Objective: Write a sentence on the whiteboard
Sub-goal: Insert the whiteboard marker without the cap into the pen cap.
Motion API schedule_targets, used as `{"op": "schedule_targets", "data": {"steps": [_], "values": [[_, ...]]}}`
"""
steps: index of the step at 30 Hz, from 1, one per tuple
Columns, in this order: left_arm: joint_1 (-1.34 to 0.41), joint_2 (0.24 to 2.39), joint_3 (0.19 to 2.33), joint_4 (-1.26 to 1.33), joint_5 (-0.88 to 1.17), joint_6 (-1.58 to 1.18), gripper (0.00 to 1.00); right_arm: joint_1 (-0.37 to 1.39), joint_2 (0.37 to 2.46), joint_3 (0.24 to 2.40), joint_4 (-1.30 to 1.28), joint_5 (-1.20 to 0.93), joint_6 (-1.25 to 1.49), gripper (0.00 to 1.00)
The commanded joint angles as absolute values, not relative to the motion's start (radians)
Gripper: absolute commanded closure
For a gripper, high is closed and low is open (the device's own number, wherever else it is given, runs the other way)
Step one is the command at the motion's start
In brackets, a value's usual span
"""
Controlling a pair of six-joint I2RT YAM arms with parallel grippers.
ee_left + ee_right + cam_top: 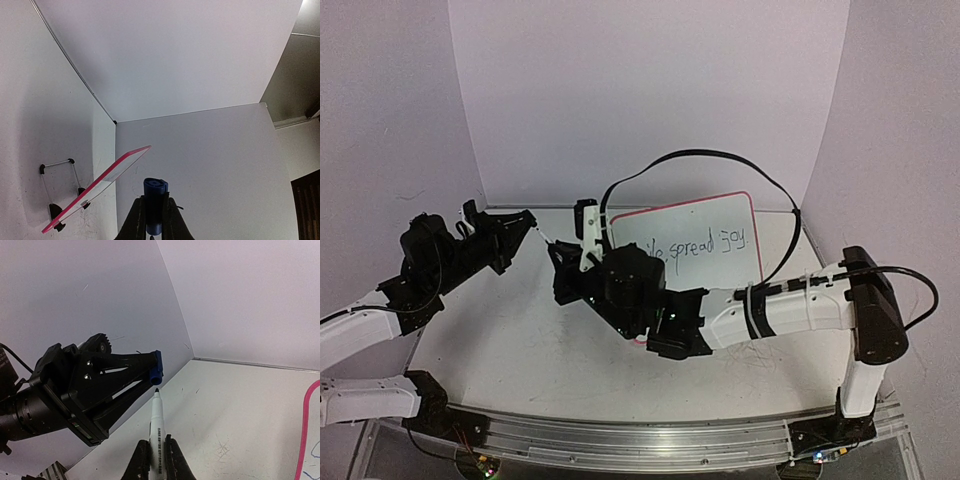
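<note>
The whiteboard [705,222] with its pink-red rim stands tilted at the back of the table. The blue sentence [708,244] reads "le, spread joy"; its start is hidden behind my right arm. The board shows edge-on in the left wrist view [102,182], and its rim [304,432] shows in the right wrist view. My left gripper [155,201] is shut on a blue marker cap [155,190]. My right gripper [156,444] is shut on a white marker [156,425]. The marker's black tip sits just under the cap's opening [156,371], a small gap apart.
A black cable [720,155] loops above the board. White walls close in the back and both sides. The scuffed tabletop [510,340] lies below both grippers. An aluminium rail [650,440] runs along the near edge.
</note>
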State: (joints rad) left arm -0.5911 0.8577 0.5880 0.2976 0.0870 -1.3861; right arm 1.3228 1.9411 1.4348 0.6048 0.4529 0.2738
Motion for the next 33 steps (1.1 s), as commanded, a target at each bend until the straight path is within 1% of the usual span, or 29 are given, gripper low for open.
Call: {"op": "schedule_targets", "data": {"steps": [1, 25, 30, 33], "values": [[-0.595, 0.859, 0.594, 0.356, 0.112, -1.378, 1.0, 1.324, 1.951, 1.482, 0.629, 0.474, 0.252, 1.0], [-0.595, 0.851, 0.592, 0.387, 0.141, -1.388, 1.0, 1.324, 2.025, 1.578, 0.606, 0.527, 0.219, 1.0], [-0.595, 0.85, 0.583, 0.396, 0.158, -1.372, 1.0, 1.315, 2.06, 1.638, 0.601, 0.55, 0.18, 1.0], [-0.595, 0.835, 0.58, 0.397, 0.181, -1.344, 1.0, 1.287, 2.093, 1.697, 0.585, 0.529, 0.175, 1.0]]}}
